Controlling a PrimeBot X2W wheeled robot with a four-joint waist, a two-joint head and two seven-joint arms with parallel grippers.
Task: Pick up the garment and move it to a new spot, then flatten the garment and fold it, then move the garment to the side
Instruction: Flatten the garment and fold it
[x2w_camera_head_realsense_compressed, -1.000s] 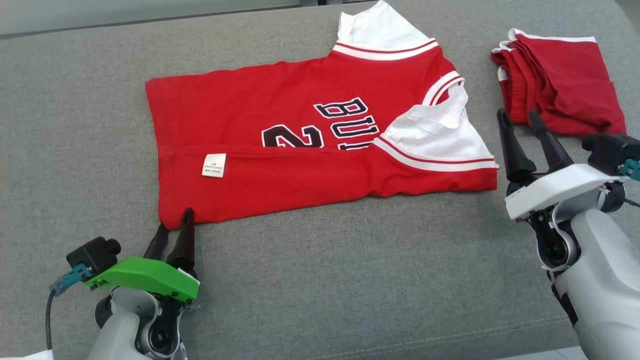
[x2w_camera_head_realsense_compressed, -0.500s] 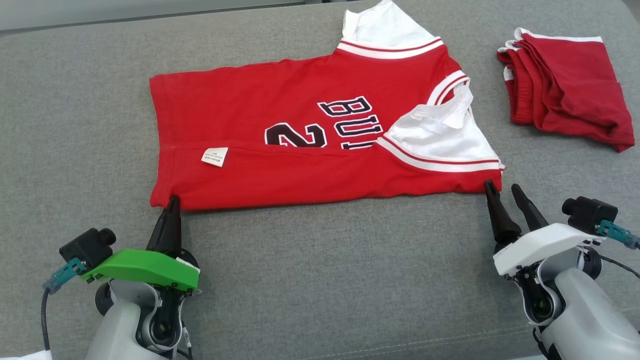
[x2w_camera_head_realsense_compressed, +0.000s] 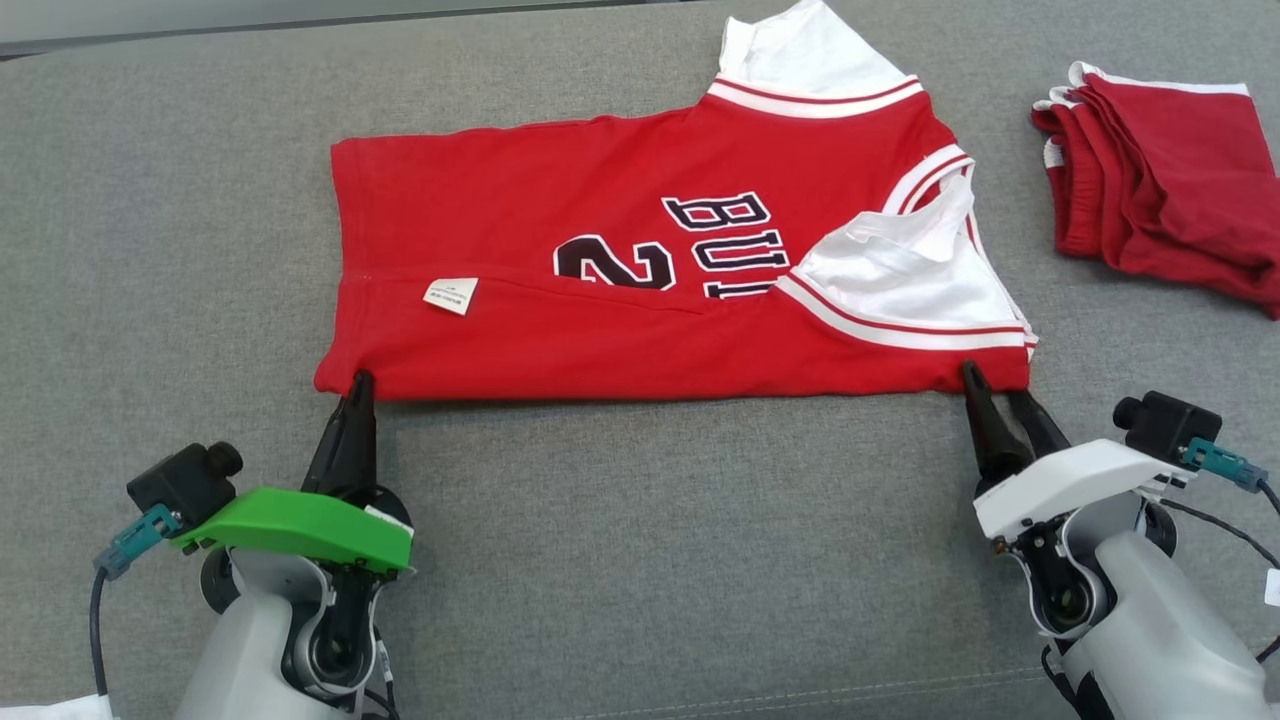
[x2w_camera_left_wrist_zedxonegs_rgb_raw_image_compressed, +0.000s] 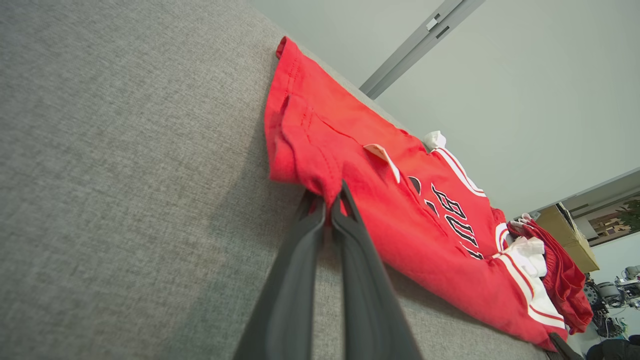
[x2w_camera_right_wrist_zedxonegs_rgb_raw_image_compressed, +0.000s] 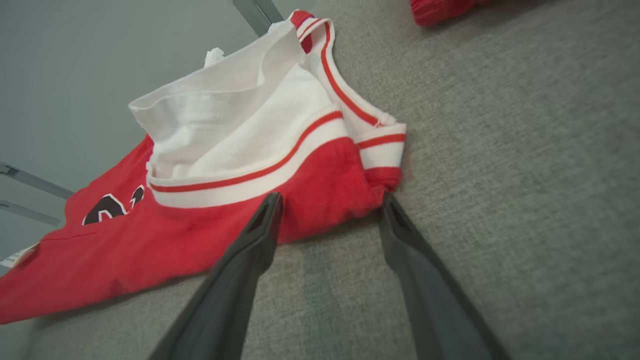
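- The red basketball jersey with white sleeves and dark lettering lies flat in the middle of the grey fabric-covered desk. Its near edge is already turned over lengthwise, with a white label showing.
- We judge the folding step to be in hand, with both near corners being taken for another fold.
- Our left pincer is clamped on the near hem corner.
- Our right pincer stands spread, its fingers either side of the near shoulder corner and not gripping.
- Next, we think, the right must close on that corner. Then both should lift evenly and carry the edge across.
- The left wrist view shows cloth bunched at the tips, and the head view shows them shut on the hem.
- The head view shows a pile of folded red cloth well apart at the right.
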